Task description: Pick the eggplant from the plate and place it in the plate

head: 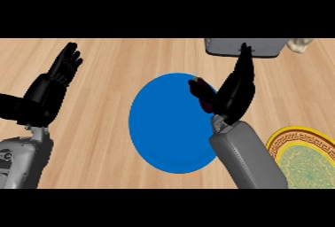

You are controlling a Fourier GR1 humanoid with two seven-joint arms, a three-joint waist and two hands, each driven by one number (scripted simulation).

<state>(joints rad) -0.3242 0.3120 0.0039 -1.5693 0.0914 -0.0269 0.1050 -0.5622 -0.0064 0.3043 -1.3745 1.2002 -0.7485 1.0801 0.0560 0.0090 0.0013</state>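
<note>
Right hand (pixel 237 91), fingers straight, touches the eggplant (pixel 201 91) on the blue plate (pixel 163 128); left hand (pixel 56 84) rests released.

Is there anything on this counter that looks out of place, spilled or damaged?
Nothing stands out. The eggplant lies at the blue plate's right edge beside the right hand; the patterned plate sits level.

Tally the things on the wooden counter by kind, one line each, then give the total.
Plates: 2, a round blue plate and a gold-rimmed green patterned plate
Dark purple eggplant: 1
Grey box-shaped thing at the far edge: 1
Cream thing, partly cut off: 1
Total: 5
</note>
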